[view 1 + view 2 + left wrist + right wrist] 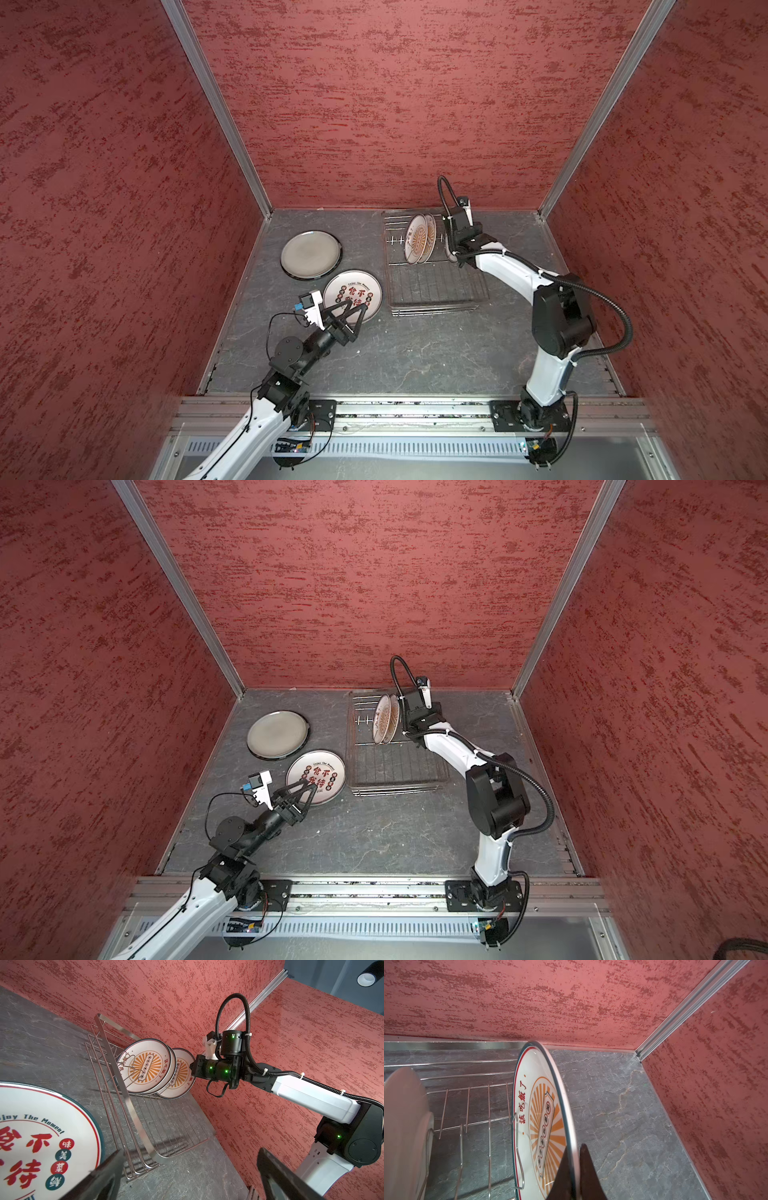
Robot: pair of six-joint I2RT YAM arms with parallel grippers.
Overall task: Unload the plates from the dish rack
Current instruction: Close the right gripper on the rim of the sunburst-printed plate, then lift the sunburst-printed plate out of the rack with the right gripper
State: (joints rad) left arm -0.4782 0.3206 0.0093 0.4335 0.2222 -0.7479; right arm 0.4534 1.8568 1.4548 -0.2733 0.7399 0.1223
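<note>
A rectangular silver wire dish rack (436, 286) is set on the grey stone-patterned table (415, 353), close against the red textured back wall (395, 104). Its longer side appears to run from that wall toward the robot's base.

Three small white plates with orange sunbursts are held in the rack's far part. They are stood on edge among the short upright prongs (397, 240) and lined up across the rack. Their decorated faces are turned toward the left of both top views.

The front sunburst plate (417, 245) and the middle sunburst plate (432, 237) are leaned close together. The rear sunburst plate (542, 1115) is set a little apart, nearest the right arm. Its rim is pinched by the right gripper (575, 1147), with one finger on the printed face and the other behind it.

Two plates are laid flat on the table to the left of the rack, just beside each other. One is a large plain grey plate with a dark rim (311, 254), farther back. The other is a white plate with red characters (352, 291), nearer the rack.

The left gripper (357, 304) is held still over the white plate with red characters. Its jaws are spread wide and nothing is grasped. Contact with the plate cannot be told.
</note>
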